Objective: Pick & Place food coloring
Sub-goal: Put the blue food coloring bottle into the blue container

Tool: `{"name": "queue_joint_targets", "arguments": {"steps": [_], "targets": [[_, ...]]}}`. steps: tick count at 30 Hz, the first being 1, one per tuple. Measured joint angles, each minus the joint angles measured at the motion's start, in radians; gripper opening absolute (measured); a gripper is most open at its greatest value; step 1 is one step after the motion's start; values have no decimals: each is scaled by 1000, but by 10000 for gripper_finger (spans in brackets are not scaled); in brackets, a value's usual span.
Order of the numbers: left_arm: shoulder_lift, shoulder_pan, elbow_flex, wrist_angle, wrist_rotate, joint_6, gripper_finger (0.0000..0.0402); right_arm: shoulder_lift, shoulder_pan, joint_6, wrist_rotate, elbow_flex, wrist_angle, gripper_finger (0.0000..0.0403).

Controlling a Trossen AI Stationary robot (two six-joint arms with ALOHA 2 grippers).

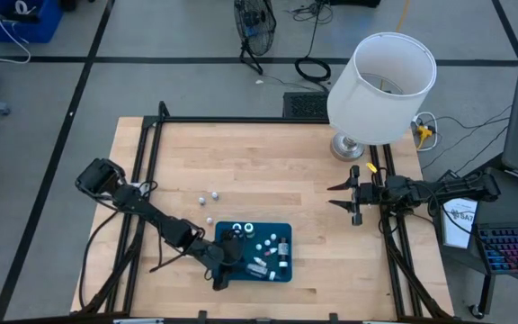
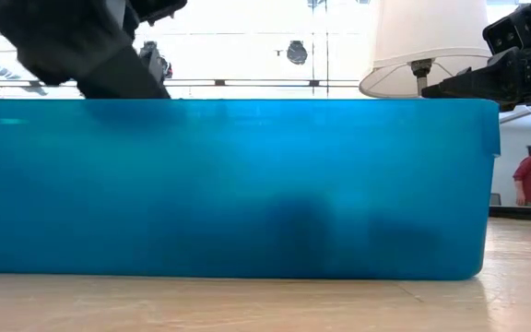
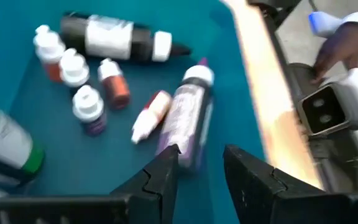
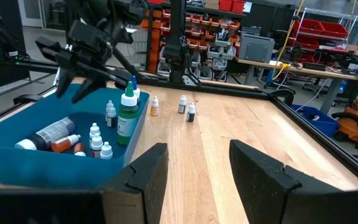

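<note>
The food coloring bottles lie mostly in a flat blue tray (image 1: 281,227) near the table's front edge. In the left wrist view I see a black bottle (image 3: 114,38), a purple one (image 3: 188,115), a small orange one (image 3: 151,115) lying down, several white-capped small ones (image 3: 86,109) and a green one (image 3: 8,146). Three tiny bottles (image 1: 207,196) stand on the wood beyond the tray. My left gripper (image 3: 197,165) hangs open over the tray's left part (image 1: 232,255), slanting down, nothing between its fingers. My right gripper (image 1: 349,198) waits open at the right edge.
A big white lampshade (image 1: 383,76) stands at the far right corner. Black rails (image 1: 151,153) frame the wood. The tray's blue wall (image 2: 247,184) fills the low view. A person's hand (image 3: 340,43) shows beyond the table's edge. Bare wood (image 1: 277,171) lies between the tray and the far edge.
</note>
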Motion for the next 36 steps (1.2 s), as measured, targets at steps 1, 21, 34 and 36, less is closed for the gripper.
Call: {"name": "queue_joint_targets", "arguments": {"steps": [1,21,34,36], "targets": [[-3,0,10,-9,11,5,127,0,0,0,0,0,0,161],[-387,132,209,-1368,-137,-683,105,7,0,0,0,0,6,162],[-383,490,97,-1273,20,-426,238,7,0,0,0,0,6,161],[-383,526,51,-1208,65,-389,243,7,0,0,0,0,6,160]]}}
